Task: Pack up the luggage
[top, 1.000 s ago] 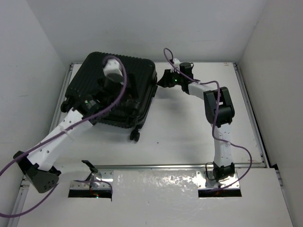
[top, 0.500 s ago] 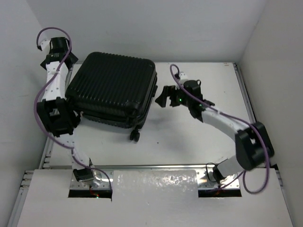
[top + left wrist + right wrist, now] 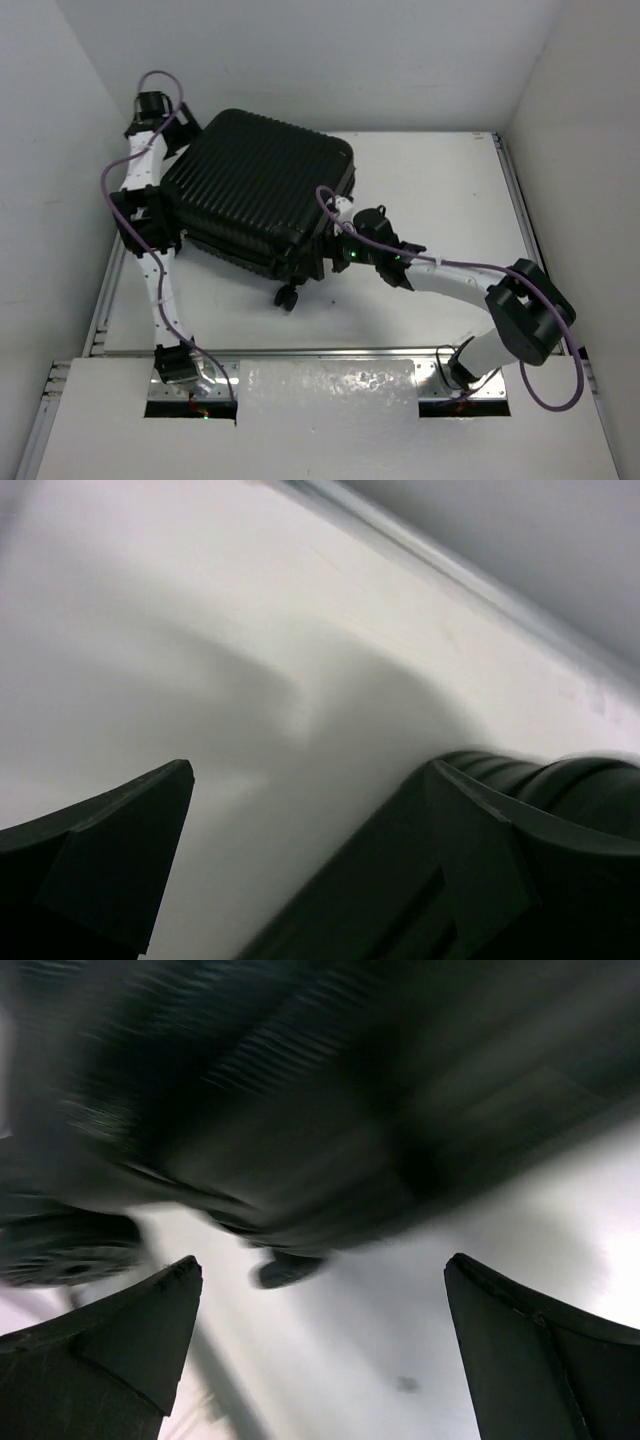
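Apparently packed, the luggage [image 3: 258, 190] lies shut ahead of my left gripper [image 3: 308, 770] and right gripper [image 3: 322, 1260], both spread wide, empty; little seems left.

The suitcase [image 3: 255, 185] has a hard, ribbed black shell (plastic, faintly glossy); the table [image 3: 430, 190] is smooth matt white.

Top view: high above the near edge, looking down over the whole table [image 3: 430, 190]. Left wrist: close at the far-left corner, skimming luggage [image 3: 262, 190]. Right wrist: close, low, blurred, facing luggage's near-right side.
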You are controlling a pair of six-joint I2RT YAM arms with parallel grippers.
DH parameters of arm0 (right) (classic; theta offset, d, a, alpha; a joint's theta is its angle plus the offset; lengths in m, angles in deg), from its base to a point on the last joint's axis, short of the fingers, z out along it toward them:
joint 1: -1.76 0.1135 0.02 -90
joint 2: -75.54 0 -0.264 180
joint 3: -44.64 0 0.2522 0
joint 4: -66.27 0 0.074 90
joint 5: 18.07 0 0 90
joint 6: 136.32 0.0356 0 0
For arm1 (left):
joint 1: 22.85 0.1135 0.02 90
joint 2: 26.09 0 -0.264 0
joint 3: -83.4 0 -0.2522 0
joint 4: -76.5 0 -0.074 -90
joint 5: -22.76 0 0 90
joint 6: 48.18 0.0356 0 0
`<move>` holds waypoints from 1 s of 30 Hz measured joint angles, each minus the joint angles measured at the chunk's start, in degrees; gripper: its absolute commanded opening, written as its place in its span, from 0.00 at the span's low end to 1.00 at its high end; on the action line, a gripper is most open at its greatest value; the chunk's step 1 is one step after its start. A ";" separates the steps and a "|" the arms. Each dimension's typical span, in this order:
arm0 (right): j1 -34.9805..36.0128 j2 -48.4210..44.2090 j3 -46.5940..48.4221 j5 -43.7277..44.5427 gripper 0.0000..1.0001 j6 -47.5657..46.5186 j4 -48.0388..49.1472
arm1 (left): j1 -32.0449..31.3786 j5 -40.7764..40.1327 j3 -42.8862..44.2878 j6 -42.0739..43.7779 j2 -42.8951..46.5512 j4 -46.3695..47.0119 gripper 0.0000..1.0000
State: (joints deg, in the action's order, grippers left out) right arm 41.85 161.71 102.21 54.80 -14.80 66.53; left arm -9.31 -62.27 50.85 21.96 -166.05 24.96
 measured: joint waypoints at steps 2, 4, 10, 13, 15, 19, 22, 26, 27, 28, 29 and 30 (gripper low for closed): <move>2.71 -0.85 -2.58 -3.61 0.99 0.35 5.73 | -3.52 1.73 1.90 1.97 -2.67 0.26 0.97; 5.31 -3.50 -8.35 -6.56 0.99 1.03 9.27 | -7.48 2.73 2.16 3.37 -4.46 1.09 0.97; 22.12 -12.57 -14.25 -3.69 0.99 -2.38 1.36 | -23.96 4.72 6.60 6.82 -8.17 2.21 0.99; 29.00 -13.14 -15.17 -5.42 0.99 -3.98 1.01 | -31.21 3.32 5.90 9.07 -6.01 3.02 1.00; 31.67 -12.85 -15.34 -5.44 0.99 -4.85 1.38 | -35.10 -0.90 2.58 9.09 -2.27 5.07 1.00; 34.10 -10.47 -15.23 -5.01 0.99 -7.10 3.30 | -37.16 -12.44 -2.29 4.11 6.99 4.17 1.00; 33.07 -6.47 -11.85 0.35 0.99 -9.22 4.26 | -32.30 -18.21 -4.70 -3.15 17.84 -2.19 1.00; 30.12 2.62 -2.60 7.19 0.99 -10.73 2.01 | -19.19 -26.97 -18.75 -11.41 39.93 -1.84 1.00; 28.79 4.50 -0.52 7.80 0.99 -10.82 1.75 | -16.31 -29.49 -22.91 -12.57 45.20 -1.64 1.00; 27.56 5.81 1.03 8.20 0.99 -10.80 1.57 | -14.40 -31.78 -26.82 -13.79 50.21 -1.95 1.00; 26.16 6.73 2.45 8.59 0.99 -10.99 1.68 | -13.81 -33.35 -31.15 -14.88 55.65 -1.95 1.00; 24.74 7.28 3.82 8.83 0.99 -11.13 1.81 | -14.43 -33.90 -35.19 -15.89 60.02 -1.86 1.00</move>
State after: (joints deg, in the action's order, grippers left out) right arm 66.59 168.99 106.04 63.63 -25.92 68.35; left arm -23.74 -96.17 15.66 6.07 -106.03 23.11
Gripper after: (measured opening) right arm 0.984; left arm 0.998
